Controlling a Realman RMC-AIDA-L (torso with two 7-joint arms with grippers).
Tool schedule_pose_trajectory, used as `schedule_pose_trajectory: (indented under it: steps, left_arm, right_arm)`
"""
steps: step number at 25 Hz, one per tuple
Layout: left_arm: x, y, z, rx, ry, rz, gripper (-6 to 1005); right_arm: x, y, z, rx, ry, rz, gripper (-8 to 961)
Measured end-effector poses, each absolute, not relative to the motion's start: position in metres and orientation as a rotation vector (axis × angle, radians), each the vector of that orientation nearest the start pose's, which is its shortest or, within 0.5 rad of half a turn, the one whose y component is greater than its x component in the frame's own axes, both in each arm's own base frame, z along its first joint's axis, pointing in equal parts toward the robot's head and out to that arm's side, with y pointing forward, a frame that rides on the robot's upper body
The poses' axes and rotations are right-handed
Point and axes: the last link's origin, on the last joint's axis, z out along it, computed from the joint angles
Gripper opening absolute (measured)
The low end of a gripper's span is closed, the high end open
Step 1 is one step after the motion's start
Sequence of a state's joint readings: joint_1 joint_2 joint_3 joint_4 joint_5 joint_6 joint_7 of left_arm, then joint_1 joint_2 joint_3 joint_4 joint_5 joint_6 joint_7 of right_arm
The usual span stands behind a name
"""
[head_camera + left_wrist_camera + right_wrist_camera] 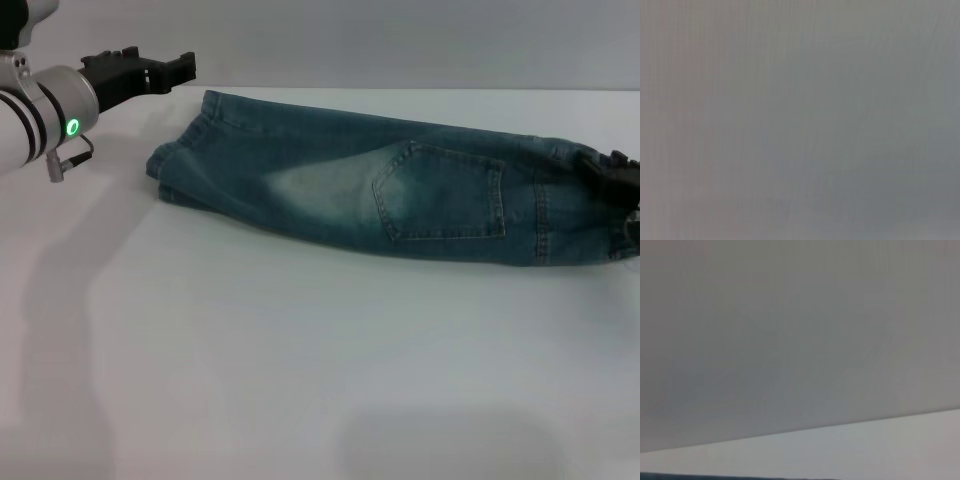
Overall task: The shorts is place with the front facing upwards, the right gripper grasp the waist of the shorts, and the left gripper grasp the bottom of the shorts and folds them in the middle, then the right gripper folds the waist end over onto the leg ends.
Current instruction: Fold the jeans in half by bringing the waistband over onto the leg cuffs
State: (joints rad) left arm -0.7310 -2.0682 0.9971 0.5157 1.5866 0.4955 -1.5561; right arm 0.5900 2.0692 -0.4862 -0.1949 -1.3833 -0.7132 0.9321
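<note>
The left gripper (150, 68) hangs raised at the far left on its silver-white wrist, green light lit, black fingers pointing right. The right gripper (612, 172) shows only as a black block at the right edge, low down.

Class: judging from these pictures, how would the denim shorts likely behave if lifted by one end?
The shorts would probably sag: the cloth lies flat in soft wrinkles. Doubled layers suggest some weight for their size. Woven denim on the white table likely drags rather than slides freely.
</note>
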Motion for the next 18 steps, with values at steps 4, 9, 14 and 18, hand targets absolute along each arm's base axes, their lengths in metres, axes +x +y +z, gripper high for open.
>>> schedule_pose_trajectory:
  steps: [4, 9, 14, 18]
  left_arm:
    - [-0.256, 0.462, 0.004, -1.952, -0.907, -0.462, 787]
    - [-0.259, 0.460, 0.004, -1.949, -0.914, -0.458, 783]
    - [-0.262, 0.457, 0.004, -1.943, -0.932, -0.469, 778]
    - [-0.262, 0.454, 0.004, -1.949, -0.946, -0.500, 775]
  right_arm:
    - [0.364, 0.380, -0.002, -1.705, 1.052, 0.519, 470]
    - [0.372, 0.376, 0.012, -1.654, 1.038, 0.528, 471]
    - [0.378, 0.365, 0.036, -1.597, 0.993, 0.637, 473]
    - [0.376, 0.355, 0.055, -1.595, 0.968, 0.757, 474]
